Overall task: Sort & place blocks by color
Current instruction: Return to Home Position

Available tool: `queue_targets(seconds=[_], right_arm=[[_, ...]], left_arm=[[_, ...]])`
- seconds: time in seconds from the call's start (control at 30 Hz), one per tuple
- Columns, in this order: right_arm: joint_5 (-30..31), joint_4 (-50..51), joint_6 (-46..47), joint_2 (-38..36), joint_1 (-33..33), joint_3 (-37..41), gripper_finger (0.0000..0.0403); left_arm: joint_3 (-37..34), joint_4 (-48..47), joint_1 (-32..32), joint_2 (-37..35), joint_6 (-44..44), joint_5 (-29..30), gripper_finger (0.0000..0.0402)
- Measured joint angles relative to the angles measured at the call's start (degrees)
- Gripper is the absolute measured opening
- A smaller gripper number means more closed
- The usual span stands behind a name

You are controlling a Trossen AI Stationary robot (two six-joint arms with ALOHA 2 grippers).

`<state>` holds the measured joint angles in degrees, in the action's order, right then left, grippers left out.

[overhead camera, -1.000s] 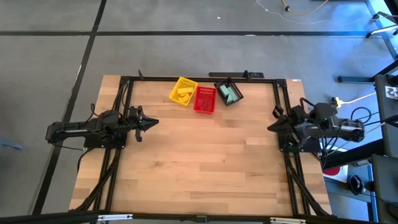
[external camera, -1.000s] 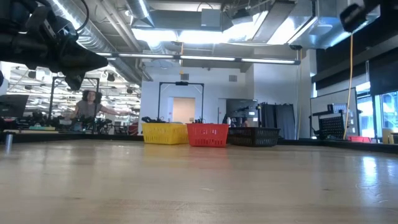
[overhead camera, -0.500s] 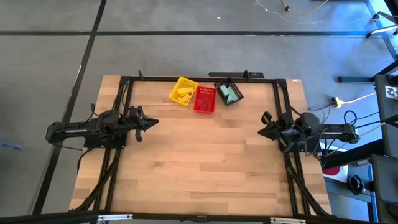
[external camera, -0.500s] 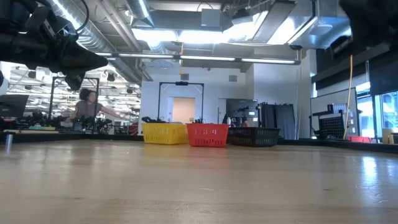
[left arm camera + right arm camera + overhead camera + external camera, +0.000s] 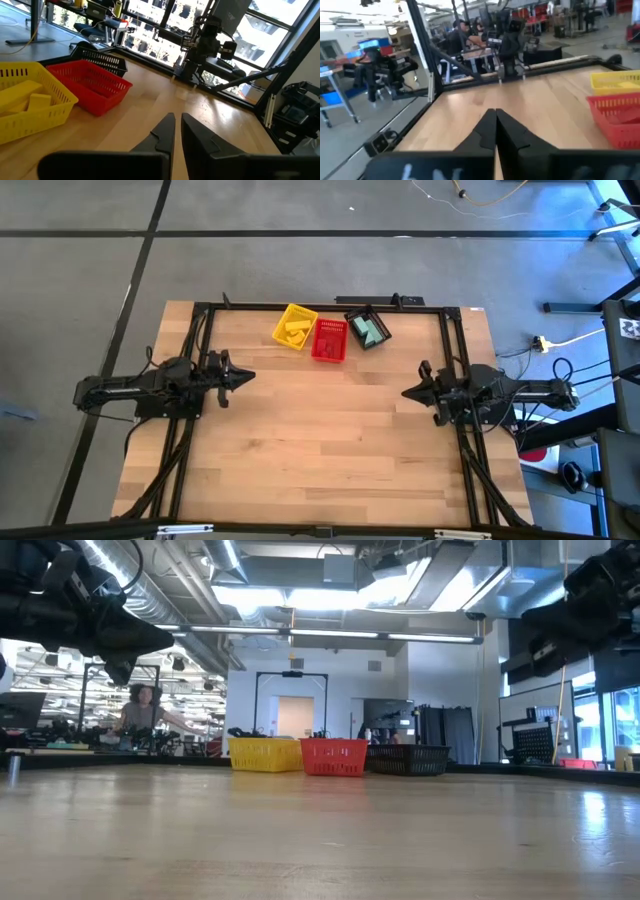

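Three slatted baskets stand in a row near the table's far edge: yellow [image 5: 294,327], red [image 5: 329,339] and black [image 5: 367,327]. Yellow blocks [image 5: 293,331] lie in the yellow basket, also seen in the left wrist view [image 5: 25,100]. Teal blocks [image 5: 371,331] lie in the black basket. Red blocks do not stand out inside the red basket. My left gripper [image 5: 247,377] hangs shut over the table's left side, pointing right. My right gripper [image 5: 406,393] hangs shut over the right side, pointing left. Both are above the bare wood, well short of the baskets.
A black frame [image 5: 320,305] runs along the table's far edge and down both sides under the arms. Bare wood [image 5: 320,440] spreads between the grippers and toward the near edge. A person [image 5: 140,715] sits far behind the table in the room.
My right gripper has moved from the table's right edge toward the centre, slightly toward the near edge, staying shut. In the low view its arm has come lower into the picture on the right. The left arm and the baskets have kept still.
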<state>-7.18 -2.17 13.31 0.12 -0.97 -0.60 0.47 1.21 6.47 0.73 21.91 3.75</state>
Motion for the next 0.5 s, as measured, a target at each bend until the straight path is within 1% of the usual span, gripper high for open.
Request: queue_targets(seconds=[0.2, 0.5], right_arm=[[0.21, 0.73, -0.35, 1.25, -0.02, -0.11, 0.0001], [0.07, 0.7, -0.12, 1.22, -0.02, -0.11, 0.002]], left_arm=[[0.0, 0.02, -0.01, 0.0, 0.0, 0.0, 0.0019], [0.0, 0.04, -0.01, 0.0, 0.0, 0.0, 0.0005]])
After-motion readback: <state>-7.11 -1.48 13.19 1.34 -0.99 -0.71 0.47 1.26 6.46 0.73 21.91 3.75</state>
